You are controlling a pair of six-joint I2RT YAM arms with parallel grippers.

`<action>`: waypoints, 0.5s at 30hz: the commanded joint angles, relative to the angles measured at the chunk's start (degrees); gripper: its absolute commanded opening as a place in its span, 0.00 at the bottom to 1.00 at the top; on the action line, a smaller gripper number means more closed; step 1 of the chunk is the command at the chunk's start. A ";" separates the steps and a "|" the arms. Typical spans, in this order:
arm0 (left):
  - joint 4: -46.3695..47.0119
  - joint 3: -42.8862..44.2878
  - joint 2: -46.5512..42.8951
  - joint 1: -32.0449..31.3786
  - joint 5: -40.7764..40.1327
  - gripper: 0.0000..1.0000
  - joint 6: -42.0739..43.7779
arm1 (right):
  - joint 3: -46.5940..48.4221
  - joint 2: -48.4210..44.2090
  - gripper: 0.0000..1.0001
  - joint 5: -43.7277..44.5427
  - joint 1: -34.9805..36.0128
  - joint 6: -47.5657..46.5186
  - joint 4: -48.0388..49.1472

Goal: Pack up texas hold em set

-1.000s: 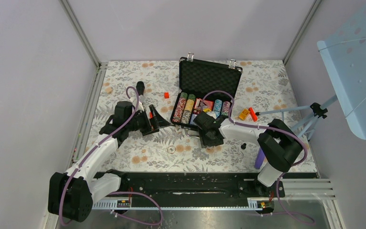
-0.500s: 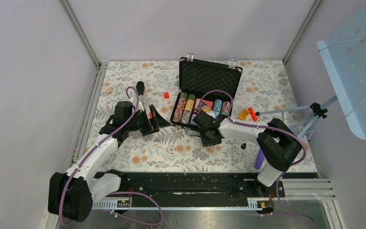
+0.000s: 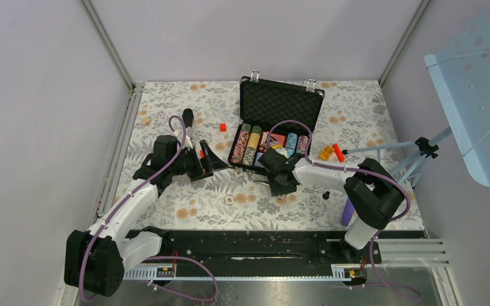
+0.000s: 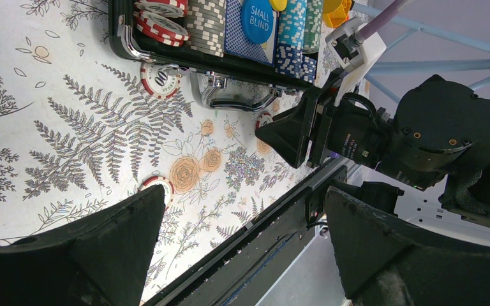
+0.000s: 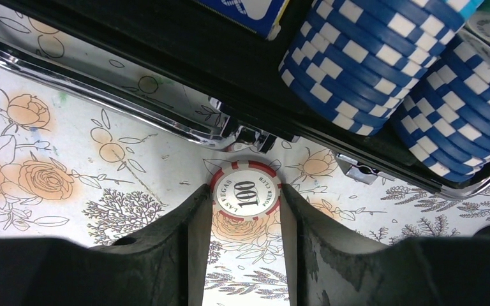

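Item: red-and-white chip (image 5: pixel 245 199), marked 100, lying flat on the flowered table cover (image 5: pixel 51 146) at lower centre of the right wrist view, just in front of the black case (image 3: pixel 281 105) and its chrome handle (image 4: pixel 230 99). Handling (a judgement): light, rigid, thin and smooth-rimmed. It is best taken by opposite points of the rim, low against the cover, since a shallow pinch could let it tip or squirt out. Right gripper (image 5: pixel 244 204): jaws set at the chip's width, one finger either side of the rim, seemingly in contact. Left gripper (image 4: pixel 242 255): jaws wide, nothing between them, centre-left of the overhead view. Count, loose chips: three in the left wrist view (the one above, half hidden at centre). A second chip (image 4: pixel 159 80) lies upper left by the case's edge, and a third chip (image 4: pixel 156 188) left of centre. Count, case: one, open, lid upright at upper centre of the overhead view, two silver latches (image 3: pixel 254 76). Count, contents: four columns of chips (image 3: pixel 250 145) on edge; one small-blind button (image 4: pixel 257 19); one yellow button (image 4: pixel 279 3), cropped; card decks (image 4: pixel 239 44) (one blue-backed shows plainly, further ones I cannot number).
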 commanded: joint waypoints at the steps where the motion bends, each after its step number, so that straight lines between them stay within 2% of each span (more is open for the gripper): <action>1: 1.17 1.80 0.29 0.35 0.73 0.95 0.61 | 0.57 -0.13 0.44 0.01 -0.47 -0.58 -2.51; 15: 1.24 1.81 0.57 0.35 0.82 0.95 0.69 | 3.65 -4.33 0.45 0.35 -0.49 -1.15 -6.16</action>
